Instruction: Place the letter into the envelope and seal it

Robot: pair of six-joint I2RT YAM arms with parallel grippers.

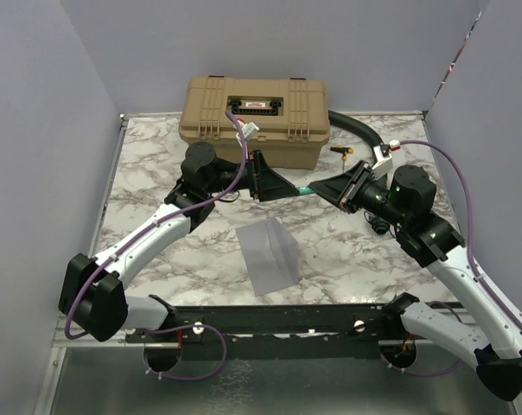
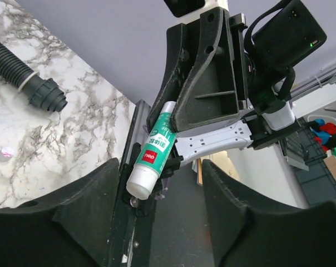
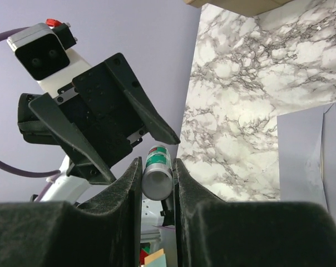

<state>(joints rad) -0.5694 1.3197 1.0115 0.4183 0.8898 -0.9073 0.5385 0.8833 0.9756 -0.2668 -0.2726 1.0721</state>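
While your right gripper is clenching the glue stick, your left gripper is gaping free. The envelope is lying on the table, light and floppy; you're wanting to pinch the glue stick's free end

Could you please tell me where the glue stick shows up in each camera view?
Top external: glue stick, a green sliver before the tan case.
Left wrist: glue stick at centre, angled.
Right wrist: glue stick low centre, end-on.
Shared landmark: marble tabletop.
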